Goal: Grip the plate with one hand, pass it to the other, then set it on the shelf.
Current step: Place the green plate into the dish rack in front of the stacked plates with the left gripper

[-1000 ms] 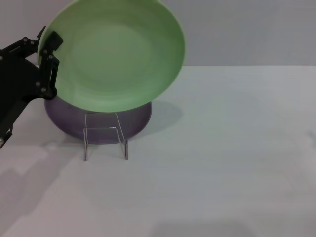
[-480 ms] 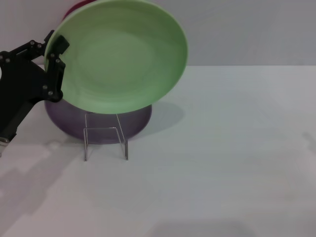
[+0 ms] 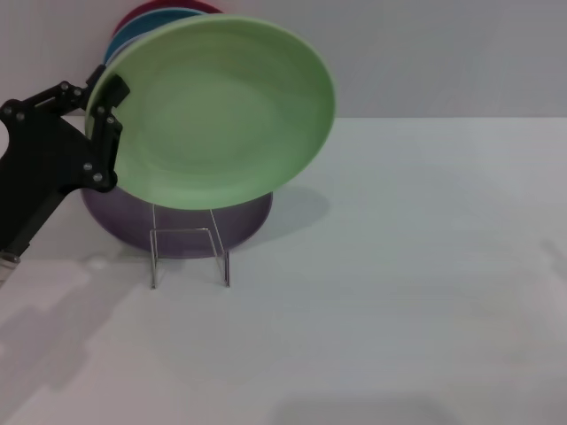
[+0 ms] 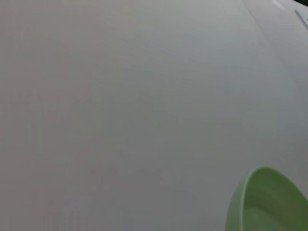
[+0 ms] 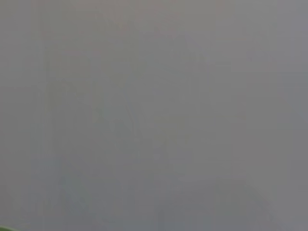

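Pale grey wall behind, white tabletop (image 3: 399, 292) across the whole head view. At far left, the left gripper (image 3: 104, 106) has its jaws clamped on the left rim of the plate (image 3: 221, 111), one black finger over the plate's face, the other behind. Plate is up in the air, tilted w/ its face toward the camera, lower edge hanging just above the shelf (image 3: 189, 255) and overlapping the lavender plate (image 3: 177, 226) standing in the rack. Behind the green plate's upper left edge, slivers of a blue plate (image 3: 142, 25) and a red plate (image 3: 164, 9) peek out. Left wrist view catches only a green rim at its edge. Right gripper not in view anywhere; right wrist view shows blank grey.

Step in hand, by my read: lowering the plate into the rack. To do it well: keep the grip firm at the rim, bring the plate nearer upright, line its bottom edge w/ a free slot in front of the lavender plate, go down slow, and release only once the wires carry the weight.
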### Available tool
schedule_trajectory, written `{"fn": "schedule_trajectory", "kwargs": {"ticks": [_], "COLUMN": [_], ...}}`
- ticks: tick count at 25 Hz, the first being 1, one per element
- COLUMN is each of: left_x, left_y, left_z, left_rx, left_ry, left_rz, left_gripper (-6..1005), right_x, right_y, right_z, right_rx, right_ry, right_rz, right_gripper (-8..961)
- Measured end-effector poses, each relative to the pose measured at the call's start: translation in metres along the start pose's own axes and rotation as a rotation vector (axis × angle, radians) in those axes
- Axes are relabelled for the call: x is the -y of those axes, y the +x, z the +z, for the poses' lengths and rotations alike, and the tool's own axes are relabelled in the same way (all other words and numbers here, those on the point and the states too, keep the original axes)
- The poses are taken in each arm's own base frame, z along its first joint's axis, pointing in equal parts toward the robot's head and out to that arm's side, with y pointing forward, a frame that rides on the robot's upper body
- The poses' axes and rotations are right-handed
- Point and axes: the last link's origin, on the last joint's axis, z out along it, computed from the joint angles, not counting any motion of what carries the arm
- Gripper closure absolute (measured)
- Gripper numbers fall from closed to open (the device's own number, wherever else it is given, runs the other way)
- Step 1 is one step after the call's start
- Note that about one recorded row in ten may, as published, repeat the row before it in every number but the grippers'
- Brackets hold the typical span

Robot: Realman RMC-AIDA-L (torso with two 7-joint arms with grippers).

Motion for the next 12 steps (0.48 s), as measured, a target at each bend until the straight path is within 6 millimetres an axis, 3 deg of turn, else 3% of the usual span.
{"fn": "schedule_trajectory", "kwargs": {"ticks": [12], "left_x": [0.0011], "left_y": [-0.0068], "left_z": [0.0044], "left_rx": [0.027], "left_ry": [-0.007], "left_rz": [0.026], "left_gripper": [881], "right_x": [-0.0016], "right_y": [0.0001], "right_z": [-0.0006], "right_rx": [-0.002], "right_ry": [-0.008], "right_rz": [0.001], "right_gripper": [186]}}
